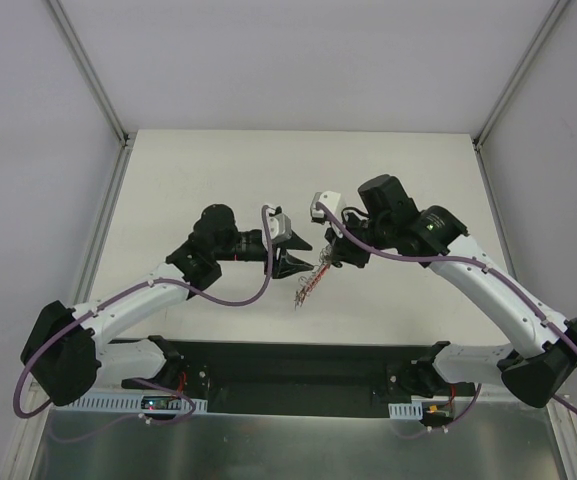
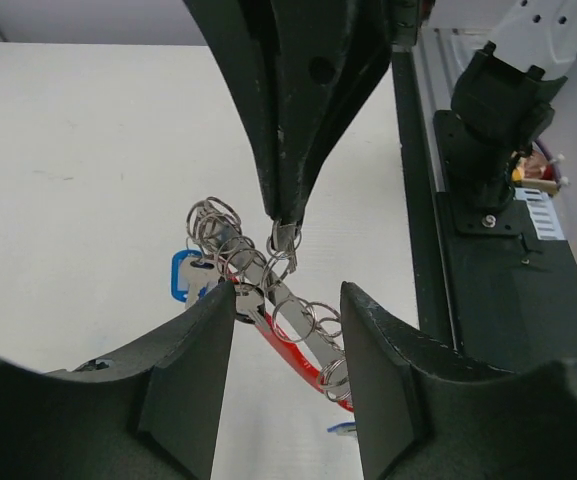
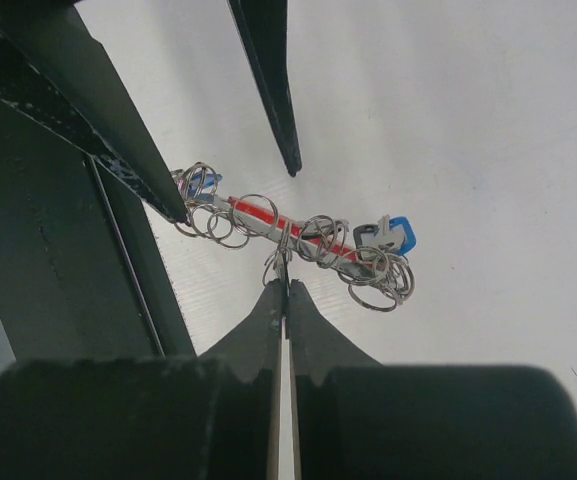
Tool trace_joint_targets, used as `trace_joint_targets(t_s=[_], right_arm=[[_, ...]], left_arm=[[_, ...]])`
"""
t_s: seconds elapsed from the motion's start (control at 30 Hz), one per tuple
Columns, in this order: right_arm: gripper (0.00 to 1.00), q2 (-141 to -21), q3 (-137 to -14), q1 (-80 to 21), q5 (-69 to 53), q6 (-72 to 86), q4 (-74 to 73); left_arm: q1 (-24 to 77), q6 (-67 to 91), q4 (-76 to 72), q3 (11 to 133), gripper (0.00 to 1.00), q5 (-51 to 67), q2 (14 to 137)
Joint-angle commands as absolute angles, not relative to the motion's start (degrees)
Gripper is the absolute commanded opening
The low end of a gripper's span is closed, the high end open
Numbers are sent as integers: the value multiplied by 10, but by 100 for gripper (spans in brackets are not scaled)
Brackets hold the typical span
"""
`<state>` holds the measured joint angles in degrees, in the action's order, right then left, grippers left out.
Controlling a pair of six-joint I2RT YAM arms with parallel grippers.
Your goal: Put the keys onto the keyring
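Note:
The keyring (image 1: 308, 284) is a bunch of silvery rings on a strip with a curved red tag (image 2: 293, 352), hanging slanted above the white table (image 1: 218, 170). My right gripper (image 3: 285, 285) is shut on one small ring of it, and its tip (image 2: 286, 228) comes down from above in the left wrist view. A blue-headed key (image 2: 180, 275) hangs at one end of the bunch (image 3: 400, 233); a bit of blue shows at the other end (image 2: 342, 428). My left gripper (image 2: 288, 292) is open with the bunch just beyond its fingertips, the right finger close against the rings.
The black base plate (image 1: 298, 365) with both arm mounts runs along the near table edge, just below the grippers. The right arm's base (image 2: 493, 130) stands at the right of the left wrist view. Metal frame posts (image 1: 93, 75) border the table at the sides.

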<state>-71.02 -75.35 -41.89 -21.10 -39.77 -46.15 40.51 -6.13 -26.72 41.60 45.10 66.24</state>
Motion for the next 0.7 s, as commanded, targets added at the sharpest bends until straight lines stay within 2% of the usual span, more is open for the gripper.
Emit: trace_joint_targets(t_s=[0.0, 0.2, 0.53, 0.67], right_arm=[[1, -708, -789, -426, -221, -411, -466], [1, -710, -796, -432, -221, -411, -468], [1, -714, -802, -439, -221, -411, -469], [1, -714, -806, -440, -224, -410, -468]], left_arm=[[404, -92, -250, 452, 46, 540, 684], [405, -98, -236, 467, 43, 547, 701], [404, -105, -241, 481, 43, 537, 731], [404, -104, -243, 481, 39, 543, 735]])
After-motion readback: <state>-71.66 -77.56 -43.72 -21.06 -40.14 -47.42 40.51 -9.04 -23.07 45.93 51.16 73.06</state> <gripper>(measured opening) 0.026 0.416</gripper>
